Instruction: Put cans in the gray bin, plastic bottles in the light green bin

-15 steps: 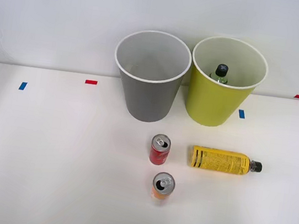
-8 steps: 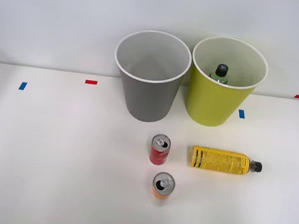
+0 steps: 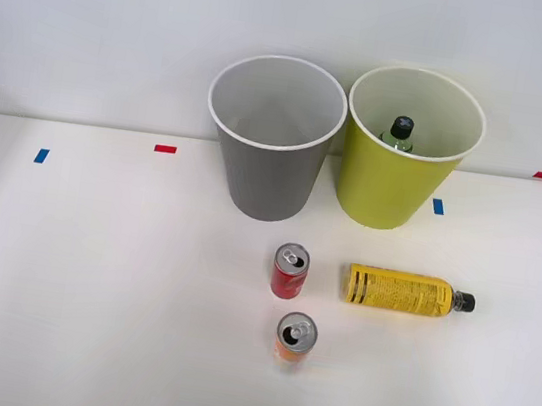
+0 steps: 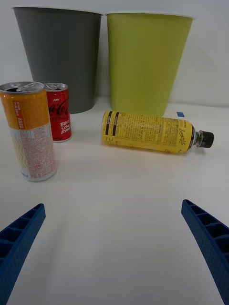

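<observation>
Your right end effector (image 4: 114,248) is sitting released, blue fingers (image 4: 207,238) spread wide at the two corners of the wrist view, low over bare white table (image 3: 87,288) with nothing between them.

The gray bin (image 3: 273,138) and light green bin (image 3: 409,152) are standing upright side by side at the back of the table, rims nearly touching, right against the wall. The green bottle (image 3: 399,133) is already sitting inside the light green bin, black cap poking up.

The yellow bottle (image 3: 405,292) is lying on its side in front of the light green bin, cap pointing toward the table's right edge. The red can (image 3: 290,271) is standing upright just left of it, apart from it, in front of the gray bin. The orange can (image 3: 294,339) is standing upright nearer you, close to the red one but not touching.

You're getting lots of open table on the left half. The right edge is curving in near the bottle's cap side, still with room to spare. Small red and blue tape marks (image 3: 164,149) are dotting the surface.
</observation>
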You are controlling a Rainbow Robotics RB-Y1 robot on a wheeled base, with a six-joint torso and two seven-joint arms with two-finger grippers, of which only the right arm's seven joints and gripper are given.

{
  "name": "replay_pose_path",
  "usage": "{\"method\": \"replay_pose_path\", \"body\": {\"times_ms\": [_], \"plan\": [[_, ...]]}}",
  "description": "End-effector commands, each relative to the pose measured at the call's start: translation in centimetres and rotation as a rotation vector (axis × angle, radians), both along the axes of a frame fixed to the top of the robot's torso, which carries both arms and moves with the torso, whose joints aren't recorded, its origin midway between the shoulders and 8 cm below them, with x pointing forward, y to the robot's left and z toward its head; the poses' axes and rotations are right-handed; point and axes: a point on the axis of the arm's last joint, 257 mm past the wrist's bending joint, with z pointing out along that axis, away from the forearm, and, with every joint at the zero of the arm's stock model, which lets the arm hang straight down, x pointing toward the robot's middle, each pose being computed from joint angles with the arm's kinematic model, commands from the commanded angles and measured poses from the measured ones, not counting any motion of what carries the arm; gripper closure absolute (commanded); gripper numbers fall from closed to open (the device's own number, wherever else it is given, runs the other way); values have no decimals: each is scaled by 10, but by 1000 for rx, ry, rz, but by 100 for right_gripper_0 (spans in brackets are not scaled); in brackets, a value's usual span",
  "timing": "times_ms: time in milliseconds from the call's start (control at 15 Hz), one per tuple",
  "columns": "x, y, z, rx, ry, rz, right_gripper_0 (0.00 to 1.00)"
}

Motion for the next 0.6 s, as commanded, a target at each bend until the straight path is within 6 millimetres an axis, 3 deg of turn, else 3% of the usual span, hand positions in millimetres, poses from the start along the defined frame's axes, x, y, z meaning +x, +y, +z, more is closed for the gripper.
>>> {"method": "replay_pose_path", "body": {"times_ms": [67, 600], "plan": [[0, 0, 0, 0, 0, 0, 1], [0, 0, 0, 0, 0, 0, 2]]}}
